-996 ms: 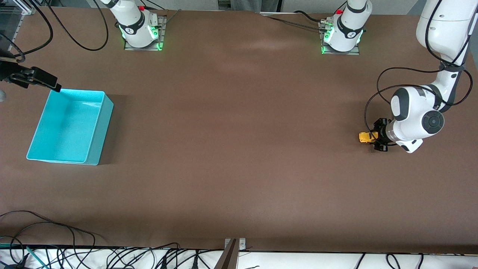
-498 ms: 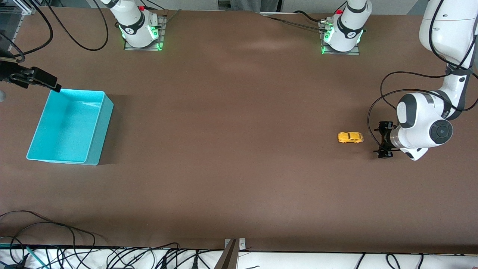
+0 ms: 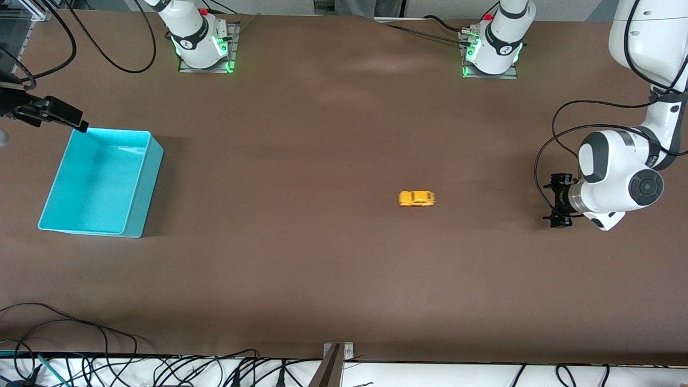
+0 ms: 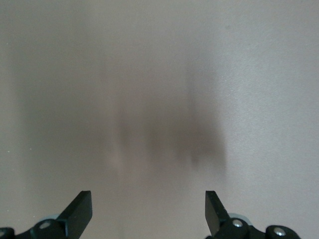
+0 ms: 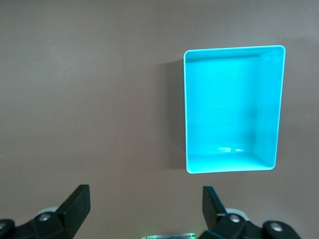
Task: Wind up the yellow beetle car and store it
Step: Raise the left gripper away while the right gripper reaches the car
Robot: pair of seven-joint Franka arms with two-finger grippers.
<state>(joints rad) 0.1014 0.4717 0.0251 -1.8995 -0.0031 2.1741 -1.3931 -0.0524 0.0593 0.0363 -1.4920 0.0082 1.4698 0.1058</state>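
The yellow beetle car (image 3: 416,199) stands on its wheels on the brown table, near the middle and slightly blurred. It is free of both grippers. My left gripper (image 3: 556,200) is low over the table at the left arm's end, well apart from the car, fingers spread wide. The left wrist view shows the left gripper (image 4: 148,199) open over bare table, and no car. My right gripper (image 3: 78,123) hangs over the turquoise bin's (image 3: 137,215) corner nearest the bases. In the right wrist view the right gripper (image 5: 146,194) is open and holds nothing, with the bin (image 5: 232,164) below.
The bin has nothing in it and sits at the right arm's end of the table. Cables (image 3: 80,355) lie along the table edge nearest the front camera. A metal bracket (image 3: 336,355) sticks up at the middle of that edge.
The left gripper has opened and let go of the car. The car has rolled across the table toward the right arm's end. The left arm has drawn back slightly. The right arm is still.
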